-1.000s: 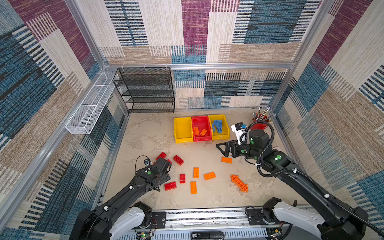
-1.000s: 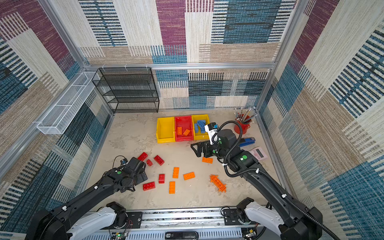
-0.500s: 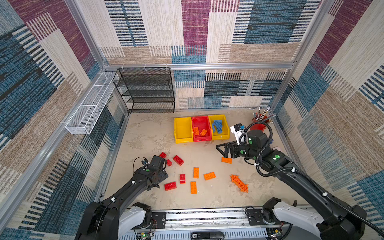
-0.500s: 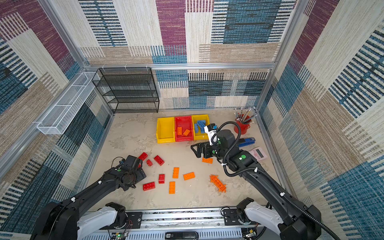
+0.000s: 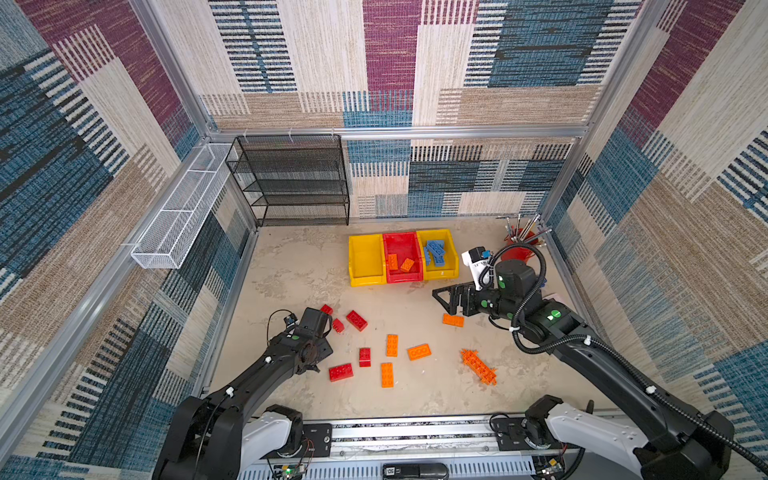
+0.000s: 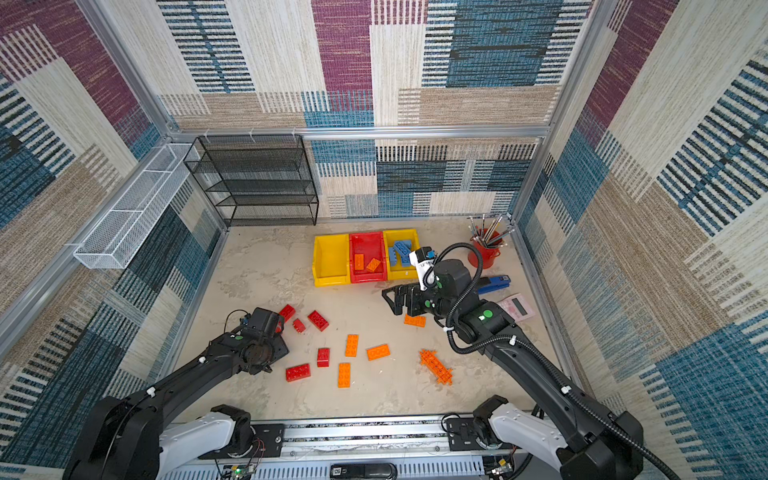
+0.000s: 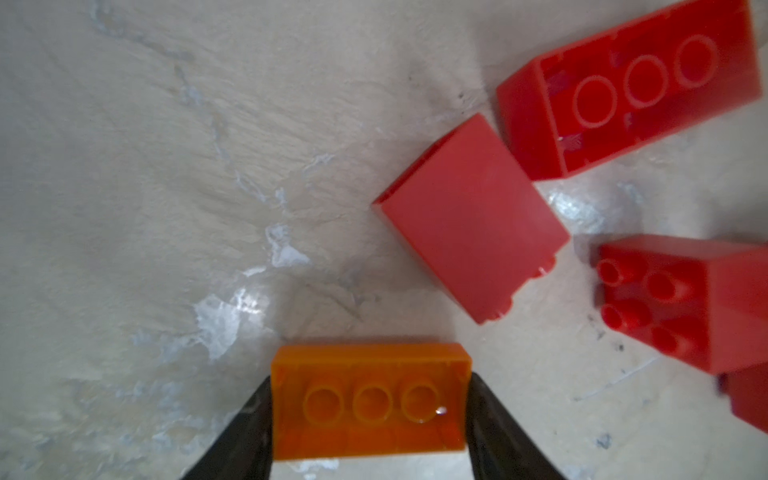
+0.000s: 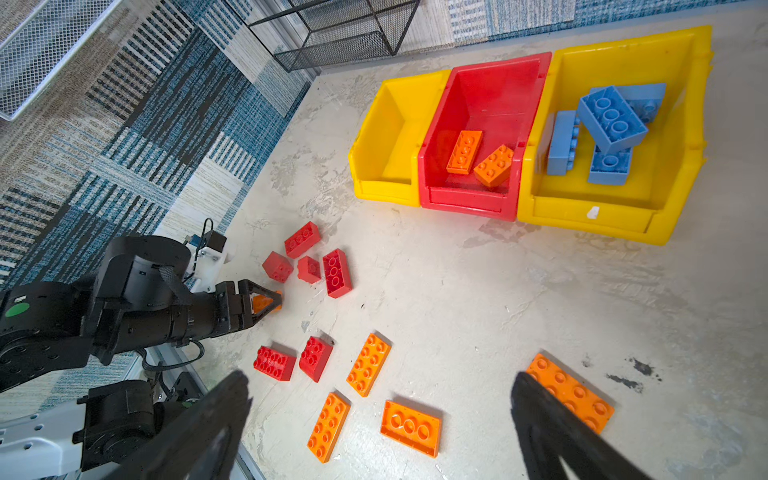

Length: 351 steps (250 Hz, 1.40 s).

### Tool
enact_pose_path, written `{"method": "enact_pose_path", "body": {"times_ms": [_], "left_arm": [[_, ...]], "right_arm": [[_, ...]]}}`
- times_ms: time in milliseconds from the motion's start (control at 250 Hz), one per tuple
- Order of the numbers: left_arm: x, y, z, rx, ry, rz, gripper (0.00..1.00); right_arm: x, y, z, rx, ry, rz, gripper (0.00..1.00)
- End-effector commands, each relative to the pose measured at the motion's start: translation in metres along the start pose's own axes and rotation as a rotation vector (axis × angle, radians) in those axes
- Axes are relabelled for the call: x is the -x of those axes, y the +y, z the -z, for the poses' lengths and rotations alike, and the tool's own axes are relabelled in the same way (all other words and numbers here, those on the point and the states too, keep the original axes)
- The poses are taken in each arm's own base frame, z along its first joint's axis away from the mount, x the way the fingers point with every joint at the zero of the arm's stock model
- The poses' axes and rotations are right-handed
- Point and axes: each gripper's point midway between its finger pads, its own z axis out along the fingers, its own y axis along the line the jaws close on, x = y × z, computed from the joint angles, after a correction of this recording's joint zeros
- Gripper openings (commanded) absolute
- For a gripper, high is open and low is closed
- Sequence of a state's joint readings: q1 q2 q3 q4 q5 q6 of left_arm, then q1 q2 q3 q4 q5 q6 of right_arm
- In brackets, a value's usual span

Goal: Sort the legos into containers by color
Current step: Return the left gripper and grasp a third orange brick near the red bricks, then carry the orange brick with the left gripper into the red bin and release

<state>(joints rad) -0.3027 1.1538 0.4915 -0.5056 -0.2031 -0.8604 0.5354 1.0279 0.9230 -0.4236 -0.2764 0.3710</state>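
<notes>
Left hand [image 7: 370, 380] first: its two dark fingers [image 7: 249, 419] press against both short ends of the chunky orange plastic brick [image 7: 368, 399], hollow underside towards my wrist camera. I read that as a grip, though I cannot tell whether the brick has left the mottled beige worktop [image 5: 299, 266]. It sits at the left edge of the scatter, just beside a cluster of red studded bricks [image 7: 469, 216] and well apart from the bins.

I see two orange pieces in the red open-top plastic bin [image 8: 494, 91], so I judge this one belongs there. I would confirm the squeeze holds, then rise straight up so the fingers don't nudge the red neighbours, and travel high.

My right hand [image 5: 446, 300] hangs with its jaws wide and empty, just above a flat orange plate [image 5: 453, 320], in front of the bins. I'd steer the left arm wide of it and release low inside the bin, so the brick doesn't bounce out over the sloped front.
</notes>
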Motion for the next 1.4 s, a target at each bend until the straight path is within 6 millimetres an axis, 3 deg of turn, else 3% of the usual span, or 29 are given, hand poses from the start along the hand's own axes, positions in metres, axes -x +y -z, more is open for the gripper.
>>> {"method": "enact_pose_path", "body": {"times_ms": [0,204,392,560,740,948,1088,1224,1400], "left_arm": [[-0.010,-0.007,0.002,-0.026,0.075,-0.048,0.53],[-0.001,-0.026,0.018,-0.096,0.076,-0.060,0.47],[0.027,-0.059,0.048,-0.167,0.010,-0.095,0.47],[0.061,-0.112,0.072,-0.221,-0.050,-0.175,0.47],[0.093,-0.185,0.087,-0.283,-0.095,-0.277,0.47],[0.119,-0.269,0.080,-0.337,-0.101,-0.377,0.47],[0.123,-0.317,0.067,-0.360,-0.070,-0.443,0.47],[0.126,-0.353,0.056,-0.390,-0.056,-0.469,0.48],[0.132,-0.385,0.036,-0.416,-0.051,-0.483,0.47]], "right_arm": [[0.009,0.003,0.004,0.001,-0.033,-0.005,0.99],[0.008,0.000,0.006,-0.015,-0.036,-0.005,0.99],[0.009,-0.008,0.013,-0.062,-0.074,-0.005,0.99],[0.008,-0.013,0.016,-0.083,-0.092,-0.009,0.99],[0.002,-0.022,0.012,-0.113,-0.082,-0.025,0.99],[-0.001,-0.026,0.020,-0.136,-0.102,-0.047,0.99],[-0.003,-0.035,0.023,-0.183,-0.106,-0.052,0.99],[0.000,-0.037,0.023,-0.204,-0.109,-0.056,0.99],[0.003,-0.039,0.023,-0.219,-0.104,-0.057,0.99]]}}
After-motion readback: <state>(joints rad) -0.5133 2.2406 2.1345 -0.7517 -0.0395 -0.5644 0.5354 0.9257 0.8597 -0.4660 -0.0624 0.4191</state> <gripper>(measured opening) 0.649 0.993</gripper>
